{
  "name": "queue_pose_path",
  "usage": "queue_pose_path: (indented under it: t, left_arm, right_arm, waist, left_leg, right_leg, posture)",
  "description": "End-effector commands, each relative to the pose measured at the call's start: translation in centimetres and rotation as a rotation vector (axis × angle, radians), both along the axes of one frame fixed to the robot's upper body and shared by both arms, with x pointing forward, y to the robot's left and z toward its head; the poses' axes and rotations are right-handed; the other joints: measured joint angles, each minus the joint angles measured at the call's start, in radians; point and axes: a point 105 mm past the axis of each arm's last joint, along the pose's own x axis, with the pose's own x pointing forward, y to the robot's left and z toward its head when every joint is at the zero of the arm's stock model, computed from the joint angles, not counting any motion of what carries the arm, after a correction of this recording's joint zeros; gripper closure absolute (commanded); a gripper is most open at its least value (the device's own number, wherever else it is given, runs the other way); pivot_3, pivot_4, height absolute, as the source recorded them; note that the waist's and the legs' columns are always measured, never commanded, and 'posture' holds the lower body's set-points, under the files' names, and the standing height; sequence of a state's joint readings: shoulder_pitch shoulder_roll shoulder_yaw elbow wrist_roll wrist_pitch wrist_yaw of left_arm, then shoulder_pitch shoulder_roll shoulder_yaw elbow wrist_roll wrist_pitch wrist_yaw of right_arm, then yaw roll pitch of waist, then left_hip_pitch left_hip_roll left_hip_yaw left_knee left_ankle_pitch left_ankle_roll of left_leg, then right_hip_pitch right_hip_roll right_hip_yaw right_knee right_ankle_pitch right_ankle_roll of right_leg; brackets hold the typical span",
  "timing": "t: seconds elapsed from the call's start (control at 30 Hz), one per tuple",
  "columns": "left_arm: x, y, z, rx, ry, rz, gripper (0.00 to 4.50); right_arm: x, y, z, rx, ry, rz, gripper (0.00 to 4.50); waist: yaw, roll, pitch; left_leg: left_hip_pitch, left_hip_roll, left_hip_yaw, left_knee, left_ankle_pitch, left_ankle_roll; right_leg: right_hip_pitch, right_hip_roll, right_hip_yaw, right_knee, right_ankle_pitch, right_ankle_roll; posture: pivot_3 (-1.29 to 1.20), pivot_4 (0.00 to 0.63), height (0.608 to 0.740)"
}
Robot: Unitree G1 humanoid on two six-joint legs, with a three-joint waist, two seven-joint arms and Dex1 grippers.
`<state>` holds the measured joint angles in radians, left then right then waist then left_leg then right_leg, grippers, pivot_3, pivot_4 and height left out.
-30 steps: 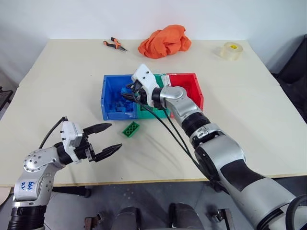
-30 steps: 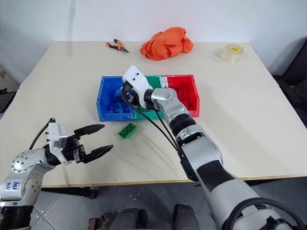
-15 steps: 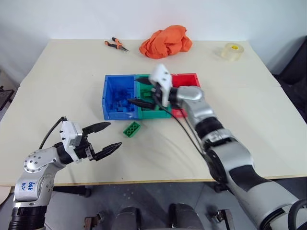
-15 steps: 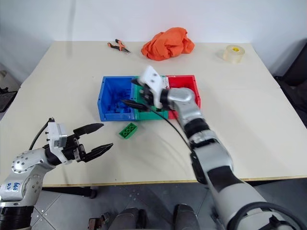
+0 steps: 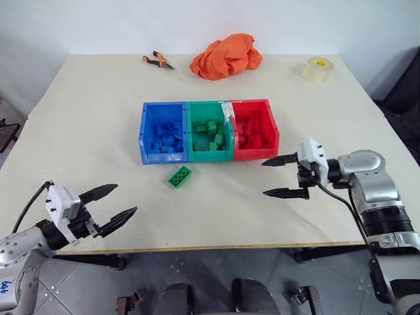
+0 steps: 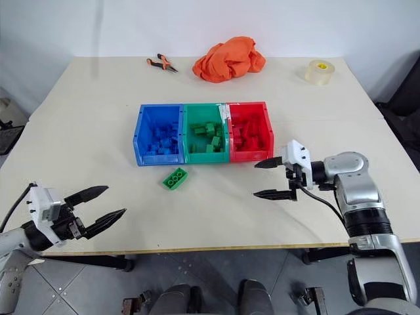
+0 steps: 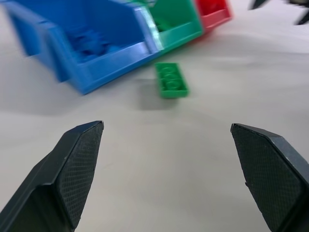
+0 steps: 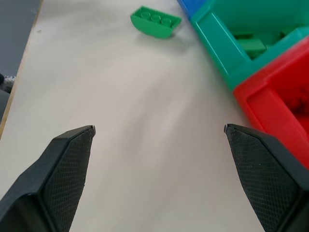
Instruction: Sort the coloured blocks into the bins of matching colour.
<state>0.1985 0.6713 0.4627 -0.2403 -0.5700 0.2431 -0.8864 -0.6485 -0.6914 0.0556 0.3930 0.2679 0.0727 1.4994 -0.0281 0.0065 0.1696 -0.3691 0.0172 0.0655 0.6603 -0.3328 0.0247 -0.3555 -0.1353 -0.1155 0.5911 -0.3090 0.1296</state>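
Note:
Three joined bins stand mid-table: blue bin (image 5: 146,125), green bin (image 5: 189,125), red bin (image 5: 273,125). Each holds several blocks of its own colour. One larger green block (image 5: 179,176) lies on the table just in front of the blue and green bins, also in the left wrist view (image 7: 171,80) and the right wrist view (image 8: 156,21). My left gripper (image 5: 109,203) hovers open and empty near the table's front left edge, pointing toward the green block. My right gripper (image 5: 276,177) is open and empty in front of the red bin, pointing left.
An orange cloth (image 5: 226,56) and a pair of pliers (image 5: 157,61) lie at the back of the table. A roll of tape (image 5: 317,69) sits at the back right. The table (image 5: 85,131) has bare room left and right of the bins.
My right gripper opened, left the blue bin, and swung right and back toward me to the front of the red bin. My left gripper drew back to the left.

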Motion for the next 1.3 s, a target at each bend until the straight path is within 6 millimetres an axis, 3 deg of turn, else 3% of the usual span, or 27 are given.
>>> queue_pose_path:
  t: [0.03,0.23,0.43,0.6,0.97,1.1,1.3]
  left_arm:
    - [0.0,-0.8,0.7,0.023,0.032,0.018,0.00]
    - [3.5,-5.1,0.6,0.028,0.027,0.020,0.00]
    - [6.6,-8.3,-0.8,0.029,0.059,-0.027,0.00]
    - [8.7,-9.9,-2.1,0.056,0.072,-0.043,0.00]
    - [10.8,-12.6,-3.1,0.090,0.059,-0.134,0.00]
    - [11.2,-12.8,-3.1,0.107,0.044,-0.135,0.87]
    - [10.7,-13.5,-2.5,0.100,0.037,-0.204,2.72]
  right_arm:
    - [-0.1,-0.3,1.3,0.031,-0.037,-0.018,0.02]
    - [0.1,1.3,1.3,0.069,-0.045,-0.028,0.02]
    - [-0.2,1.8,1.5,0.087,-0.059,-0.041,0.02]
    - [-0.7,1.7,1.5,0.104,-0.066,-0.066,0.02]
    - [-1.2,1.4,1.4,0.122,-0.081,-0.116,0.02]
    - [-1.1,1.3,1.5,0.125,-0.090,-0.133,0.00]
    - [-0.8,1.2,1.6,0.127,-0.104,-0.149,0.00]
  waist:
    - [0.000,0.000,0.000]
    - [0.013,-0.001,-0.001]
    - [0.026,-0.001,-0.001]
    - [0.030,-0.001,-0.001]
    - [0.033,-0.002,-0.001]
    - [0.033,-0.002,-0.001]
    - [0.035,-0.002,-0.001]
  left_leg:
    - [0.000,0.000,0.000,0.000,0.000,0.000]
    - [0.000,-0.002,-0.001,0.001,0.000,0.001]
    - [0.000,-0.003,0.000,0.001,0.000,0.001]
    - [-0.001,-0.003,0.002,0.002,0.001,0.002]
    - [-0.001,-0.003,0.002,0.003,0.001,0.002]
    - [-0.001,-0.003,0.002,0.003,0.001,0.003]
    - [-0.001,-0.003,0.002,0.003,0.001,0.003]
  right_leg:
    - [0.000,0.000,0.001,0.000,0.000,0.000]
    - [0.001,-0.002,0.002,0.000,0.000,0.000]
    - [0.000,0.004,-0.002,0.001,0.000,0.000]
    - [0.000,0.005,-0.007,0.002,0.000,0.001]
    - [0.000,0.005,-0.009,0.002,0.001,0.001]
    - [0.000,0.005,-0.009,0.002,0.001,0.001]
    - [0.001,0.005,-0.009,0.002,0.001,0.001]
  posture:
    - [0.00,0.150,0.740]
    - [0.00,0.150,0.740]
    - [0.00,0.150,0.740]
    - [0.00,0.150,0.740]
    - [0.00,0.150,0.740]
    - [0.00,0.150,0.740]
    - [0.00,0.150,0.740]
